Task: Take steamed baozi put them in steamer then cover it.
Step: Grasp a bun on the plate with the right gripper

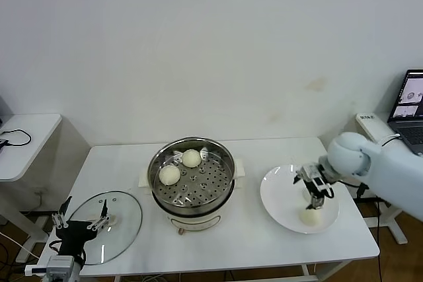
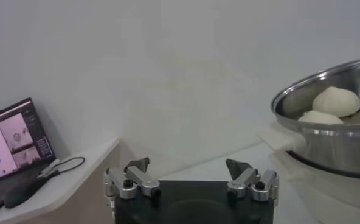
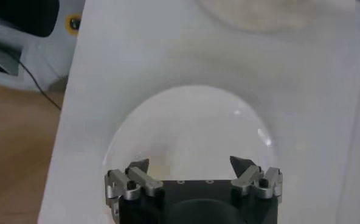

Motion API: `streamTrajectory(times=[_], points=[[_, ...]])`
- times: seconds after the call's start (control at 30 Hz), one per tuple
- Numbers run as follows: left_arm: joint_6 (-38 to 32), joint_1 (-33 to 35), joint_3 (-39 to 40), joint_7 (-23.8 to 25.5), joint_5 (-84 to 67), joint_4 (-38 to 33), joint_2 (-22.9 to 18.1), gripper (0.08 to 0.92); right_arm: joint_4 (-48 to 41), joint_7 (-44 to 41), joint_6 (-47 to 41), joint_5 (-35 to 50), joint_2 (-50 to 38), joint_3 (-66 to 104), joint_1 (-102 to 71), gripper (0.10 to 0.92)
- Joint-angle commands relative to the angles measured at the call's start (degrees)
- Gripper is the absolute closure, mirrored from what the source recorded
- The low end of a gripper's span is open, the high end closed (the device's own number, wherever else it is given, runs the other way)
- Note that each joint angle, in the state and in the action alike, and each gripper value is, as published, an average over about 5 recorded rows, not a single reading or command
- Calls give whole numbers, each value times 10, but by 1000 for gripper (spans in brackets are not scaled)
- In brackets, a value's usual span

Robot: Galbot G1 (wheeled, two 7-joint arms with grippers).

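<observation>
Left tool (image 1: pixel 82 221) apart over cover (image 1: pixel 104 226); right tool (image 1: pixel 316 187) apart above plate (image 1: pixel 281 196) baozi (image 1: pixel 308 216).

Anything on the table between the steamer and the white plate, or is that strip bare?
Bare in the head view: only white table shows between the steamer and the plate.

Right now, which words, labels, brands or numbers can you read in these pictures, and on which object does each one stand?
No text can be read.
Laptop screen: it shows windows, but any writing is too small to read.
White box beside the laptop: small dark marks on top, too blurred to read.
Steamer, cover, plate, baozi: no label or brand visible.
</observation>
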Motion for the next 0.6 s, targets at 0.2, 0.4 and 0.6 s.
streamTrajectory(times=[0.2, 0.4, 0.6], points=[[0, -1, 2, 0, 2, 2, -1, 177, -48, 8, 10, -66, -11, 100, -149, 203], [0, 0, -1, 0, 1, 2, -1, 177, -74, 12, 7, -69, 16, 110, -158, 203], [0, 0, 0, 0, 2, 3, -4, 177, -88, 16, 4, -70, 34, 110, -160, 238]])
